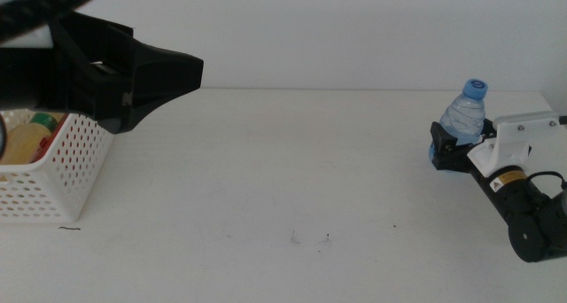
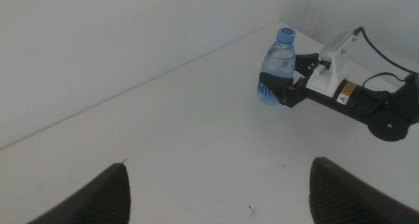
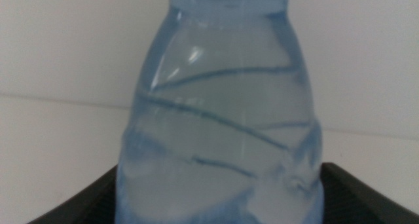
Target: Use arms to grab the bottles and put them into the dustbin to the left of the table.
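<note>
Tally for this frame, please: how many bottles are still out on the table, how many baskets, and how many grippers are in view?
Bottles standing on the table: 1, the clear water bottle with blue cap, between the right gripper's jaws.
Baskets: 1, the white dustbin, with items inside too hidden to count.
Grippers: 2, the right one and the left gripper beside the dustbin.
Total: 4

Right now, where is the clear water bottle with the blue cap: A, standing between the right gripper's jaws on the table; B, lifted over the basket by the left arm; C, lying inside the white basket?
A: the water bottle stands upright on the table with the right gripper around its base, far from the basket.
</note>
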Action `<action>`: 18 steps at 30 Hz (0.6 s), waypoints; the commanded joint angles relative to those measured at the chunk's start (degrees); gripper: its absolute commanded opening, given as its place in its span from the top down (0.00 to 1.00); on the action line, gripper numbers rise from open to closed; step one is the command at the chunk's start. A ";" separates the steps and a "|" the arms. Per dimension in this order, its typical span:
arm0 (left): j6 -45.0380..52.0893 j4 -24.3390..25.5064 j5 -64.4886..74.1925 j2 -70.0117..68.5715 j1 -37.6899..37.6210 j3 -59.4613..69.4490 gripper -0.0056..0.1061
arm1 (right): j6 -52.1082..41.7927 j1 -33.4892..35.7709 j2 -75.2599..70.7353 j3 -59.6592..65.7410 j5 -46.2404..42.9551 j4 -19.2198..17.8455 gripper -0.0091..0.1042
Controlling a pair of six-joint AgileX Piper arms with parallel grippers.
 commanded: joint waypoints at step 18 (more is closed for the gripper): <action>-0.56 -0.15 -0.67 -0.12 -0.12 0.17 0.11 | 3.20 26.17 -5.57 -15.51 16.96 0.08 0.94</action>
